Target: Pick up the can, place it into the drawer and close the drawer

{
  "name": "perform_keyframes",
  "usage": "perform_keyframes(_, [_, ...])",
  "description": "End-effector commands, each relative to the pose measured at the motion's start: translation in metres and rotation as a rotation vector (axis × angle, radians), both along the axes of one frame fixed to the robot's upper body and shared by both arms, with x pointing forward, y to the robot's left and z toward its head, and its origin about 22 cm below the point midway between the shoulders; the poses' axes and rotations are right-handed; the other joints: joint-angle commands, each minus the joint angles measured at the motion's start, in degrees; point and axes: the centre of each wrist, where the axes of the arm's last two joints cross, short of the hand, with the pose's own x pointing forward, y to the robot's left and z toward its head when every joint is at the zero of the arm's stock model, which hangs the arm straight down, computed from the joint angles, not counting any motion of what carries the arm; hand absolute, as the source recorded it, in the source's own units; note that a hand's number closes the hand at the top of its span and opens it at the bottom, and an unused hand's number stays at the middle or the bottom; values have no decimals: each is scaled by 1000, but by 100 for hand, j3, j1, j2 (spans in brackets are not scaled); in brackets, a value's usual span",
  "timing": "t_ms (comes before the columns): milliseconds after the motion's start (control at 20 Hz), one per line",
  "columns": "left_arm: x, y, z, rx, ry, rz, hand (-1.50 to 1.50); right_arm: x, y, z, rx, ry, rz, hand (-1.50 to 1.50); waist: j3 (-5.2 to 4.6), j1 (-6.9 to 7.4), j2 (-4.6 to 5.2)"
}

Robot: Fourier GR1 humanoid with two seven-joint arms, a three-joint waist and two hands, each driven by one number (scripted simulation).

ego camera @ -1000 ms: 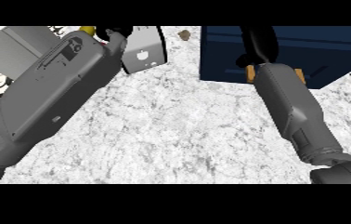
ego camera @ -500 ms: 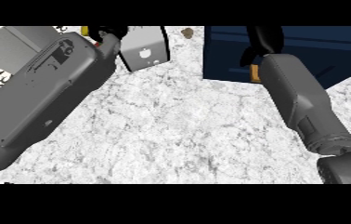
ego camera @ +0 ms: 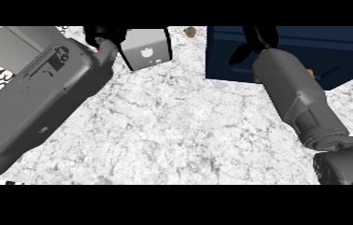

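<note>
Head view, looking steeply down on speckled white-grey bench (ego camera: 179,126). L forearm is a big grey mass running from lower-left edge up toward the top edge, left of centre. Left hand (ego camera: 103,34) is black, at top edge, just beside the left side of a light-grey boxy item (ego camera: 148,49) w/ pale mark on its face; contact can't be judged. Grip state of L: cannot tell, too much is cut off by the frame top. R forearm comes in from lower-right corner, angled up and left, and crosses the front edge of the navy drawer (ego camera: 296,39) at upper right. Right hand (ego camera: 254,39) is black, in front of the drawer unit's dark outer face. Spread, closed or pinching: cannot tell against the dark blue. Can: not identifiable. A small tan sliver (ego camera: 312,73) shows beside the R forearm at the drawer's front edge; can't say whether it's the can. Small brown object (ego camera: 189,31) on bench near top edge, between boxy item and drawer.
</note>
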Motion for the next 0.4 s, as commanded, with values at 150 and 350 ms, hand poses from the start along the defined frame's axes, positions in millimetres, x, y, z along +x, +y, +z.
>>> perform_keyframes(150, [-4, 3, -3, -1, -11, 0, -150, 11, 12, 39, 465, -17, 40, -150, -23, 6, -87])
perform_keyframes(350, [-8, 11, -5, 9, -7, 7, -150, 11, -6, 38, 506, 7, 64, -150, -42, -34, -106])
